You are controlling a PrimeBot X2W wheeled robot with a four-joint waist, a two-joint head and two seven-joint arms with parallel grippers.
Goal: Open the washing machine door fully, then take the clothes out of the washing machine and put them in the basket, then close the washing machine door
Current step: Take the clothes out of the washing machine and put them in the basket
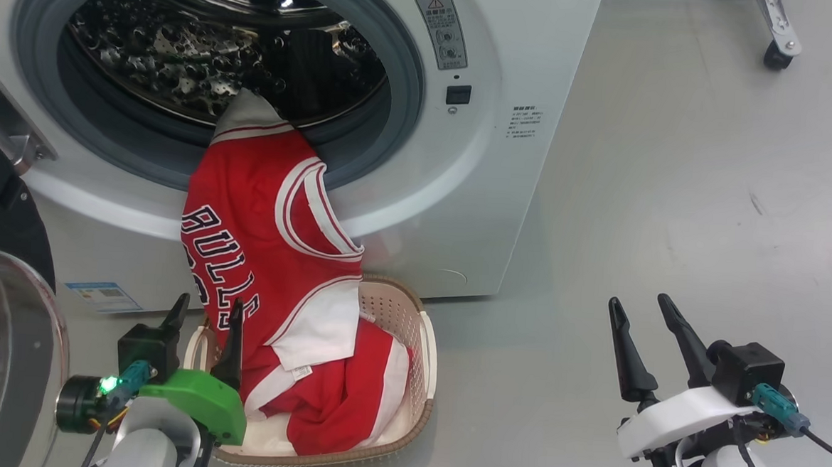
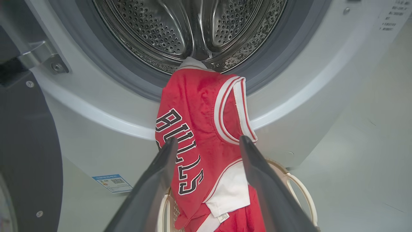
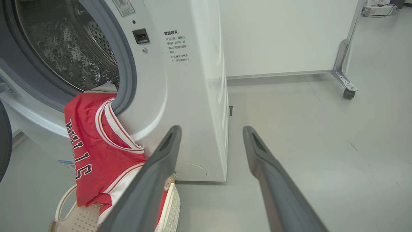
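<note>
The washing machine [image 1: 460, 214] stands with its door [image 1: 4, 354] swung open to the left, glass bowl facing me. A red jersey [image 1: 259, 232] with dark lettering hangs from the steel drum [image 1: 183, 57] over the grey rubber ring and down into the cream basket [image 1: 428, 348] at the machine's foot. More red and white clothes [image 1: 350, 394] lie in the basket. My left gripper [image 1: 207, 308] is open just in front of the jersey's lower part, which shows between its fingers [image 2: 257, 180] without contact. My right gripper [image 1: 638, 301] is open over bare floor to the right, holding nothing.
A blue label [image 1: 103, 295] sits low on the machine front. A wheeled stand's caster [image 1: 778, 53] is at the far right back, next to a white panel [image 3: 283, 35]. Grey floor [image 1: 709, 206] stretches to the right of the machine.
</note>
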